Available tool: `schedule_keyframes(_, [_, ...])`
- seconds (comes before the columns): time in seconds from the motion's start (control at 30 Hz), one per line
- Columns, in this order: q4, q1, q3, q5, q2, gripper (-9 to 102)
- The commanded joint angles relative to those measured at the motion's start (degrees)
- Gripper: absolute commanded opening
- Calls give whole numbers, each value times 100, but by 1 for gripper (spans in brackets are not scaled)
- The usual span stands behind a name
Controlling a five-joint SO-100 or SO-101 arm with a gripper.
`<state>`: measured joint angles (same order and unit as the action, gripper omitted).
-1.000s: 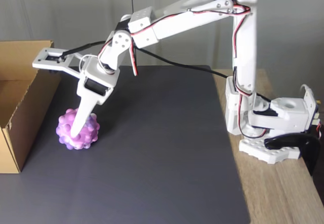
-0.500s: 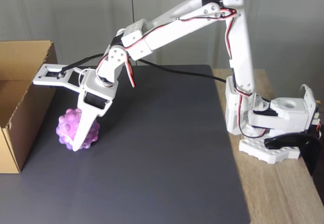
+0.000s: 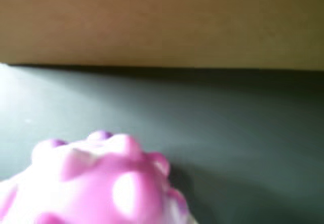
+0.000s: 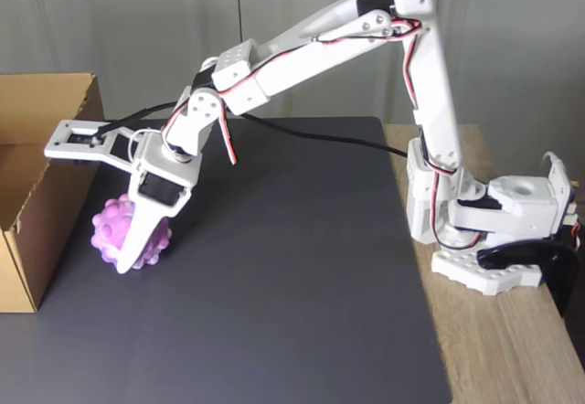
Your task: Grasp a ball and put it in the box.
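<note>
Jaws first: in the fixed view the gripper [image 4: 125, 253] points down with one white finger laid across the front of the ball [image 4: 115, 226], and it looks clamped on it, though the far finger is hidden behind the ball, so I judge the hold, not see it. The ball sits low, at or just off the dark mat [image 4: 292, 276], just beside the box [image 4: 46, 194] wall, with the opening up and to the left. The wrist view is blurred: pink bumps low left, brown cardboard beyond.
</note>
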<state>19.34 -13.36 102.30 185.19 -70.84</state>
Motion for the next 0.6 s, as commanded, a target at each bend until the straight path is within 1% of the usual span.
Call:
schedule_keyframes(0.0, [-62, 9, -237, 26, -62, 26])
schedule_keyframes(0.23, [44, -35, -185, 9, -290, 25])
schedule_keyframes(0.57, [668, -246, -229, -79, -1450, 25])
